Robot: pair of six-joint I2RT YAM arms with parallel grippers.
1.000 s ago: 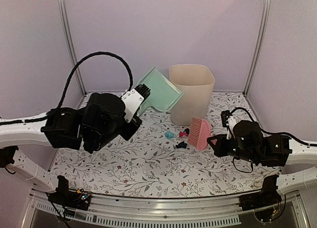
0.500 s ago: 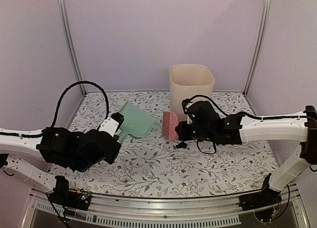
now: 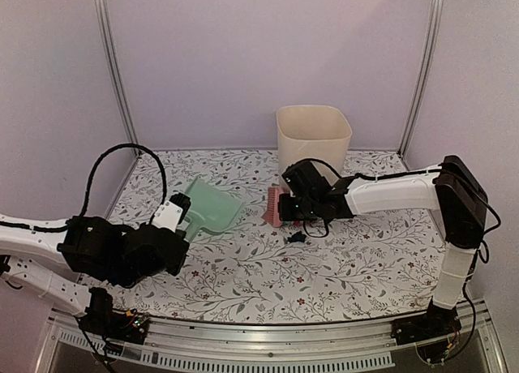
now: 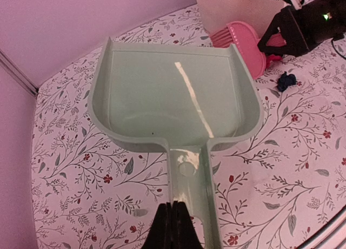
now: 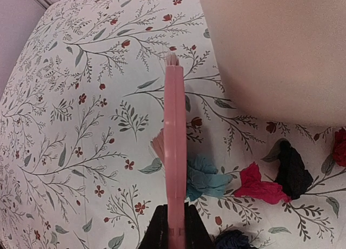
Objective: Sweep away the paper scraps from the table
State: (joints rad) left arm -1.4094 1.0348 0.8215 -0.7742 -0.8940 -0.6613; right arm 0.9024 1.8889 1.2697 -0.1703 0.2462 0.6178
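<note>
From above, the left gripper [image 3: 178, 214] is shut tight on the handle of the green dustpan [image 3: 215, 204]. The dustpan is held tilted over the table [image 3: 243, 276], left of the middle. The right gripper [image 3: 285, 209] pinches the pink brush [image 3: 273, 206], which stands just in front of the tan bin [image 3: 314, 142]. Of the paper scraps [image 3: 296, 237], only a dark one and a bit of a red one show here, on the table just below the right gripper.

The left wrist camera shows its two fingers pressed together on the dustpan handle, with no gap. The pan is tilted, with its handle raised. The brush is near the pan's far right corner. A dark blue scrap [image 4: 285, 81] lies on the table to the right of the pan, not touching it.

The right wrist camera sees the brush from its thin edge, with the fingers closed on both sides of it. A teal scrap [image 5: 204, 178] touches the brush. Next to it lie a pink-red scrap [image 5: 259, 187] and a black scrap [image 5: 292, 170], all on the table near the bin
</note>
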